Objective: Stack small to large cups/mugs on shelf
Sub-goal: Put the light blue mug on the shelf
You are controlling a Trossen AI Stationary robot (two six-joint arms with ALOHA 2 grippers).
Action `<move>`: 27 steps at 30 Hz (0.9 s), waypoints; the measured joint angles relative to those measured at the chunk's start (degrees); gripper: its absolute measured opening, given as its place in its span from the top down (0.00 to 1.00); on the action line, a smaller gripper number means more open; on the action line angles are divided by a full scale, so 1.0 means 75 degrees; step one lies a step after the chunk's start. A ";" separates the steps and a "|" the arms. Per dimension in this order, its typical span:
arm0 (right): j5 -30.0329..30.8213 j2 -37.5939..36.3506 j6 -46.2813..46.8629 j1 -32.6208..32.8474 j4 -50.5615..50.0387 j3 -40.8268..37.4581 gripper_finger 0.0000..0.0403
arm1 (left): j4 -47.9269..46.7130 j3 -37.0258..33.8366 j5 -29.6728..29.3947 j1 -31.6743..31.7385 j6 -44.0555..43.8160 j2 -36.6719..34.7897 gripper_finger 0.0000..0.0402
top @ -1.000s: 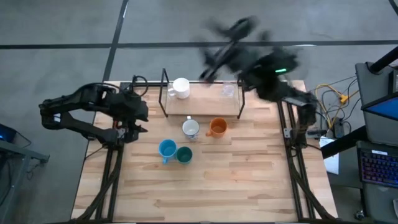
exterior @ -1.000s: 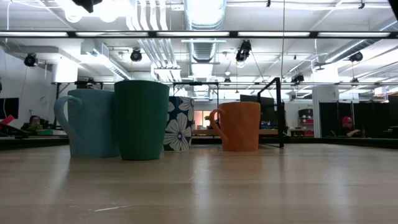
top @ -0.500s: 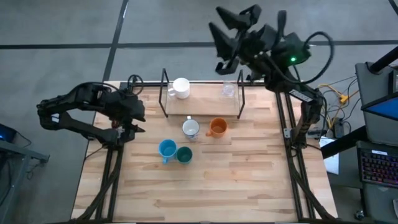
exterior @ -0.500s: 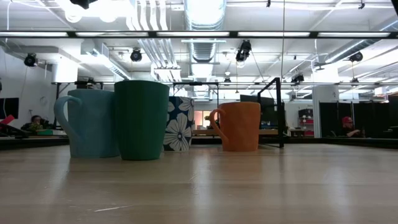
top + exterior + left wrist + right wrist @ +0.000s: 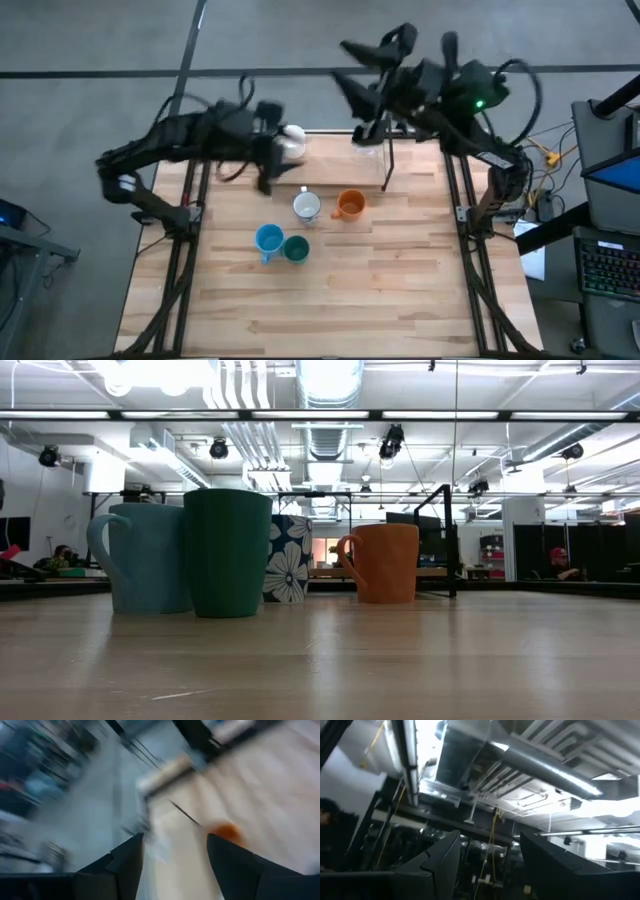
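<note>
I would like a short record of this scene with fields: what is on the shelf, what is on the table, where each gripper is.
shelf: white cup at its left end, clear glass at its right end
table: floral mug, orange mug, light blue mug, green cup
left gripper: open, empty, beside the white cup
right gripper: open, empty, raised behind the shelf's right end

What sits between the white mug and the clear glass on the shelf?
Nothing: in the high view the shelf plank is bare between the white mug and the clear glass. The other four mugs stand on the table.
</note>
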 joint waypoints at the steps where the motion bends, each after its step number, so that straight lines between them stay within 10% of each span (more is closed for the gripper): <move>1: -0.0007 -0.0011 -0.0139 0.0106 0.0045 -0.0011 0.50 | 0.0500 0.0330 0.0003 0.0148 0.0217 0.0329 0.50; 8: 0.0014 -0.0904 -0.1214 0.1070 0.0294 0.0046 0.50 | 0.1513 0.3024 0.0849 0.1158 0.0533 0.2919 0.50; 15: 0.0999 -0.1395 -0.1540 0.1656 -0.0773 -0.0008 0.50 | 0.4372 0.2612 0.4262 0.1171 0.0499 0.3757 0.50; 21: 0.1141 -0.1606 -0.1523 0.1728 -0.1308 0.0023 0.50 | 0.7186 0.2752 0.4242 0.0977 -0.0057 0.5104 0.50; 27: 0.1208 -0.1482 -0.1217 0.1728 -0.1952 -0.0012 0.50 | 0.4814 0.2567 0.4593 0.1243 -0.0360 0.6114 0.50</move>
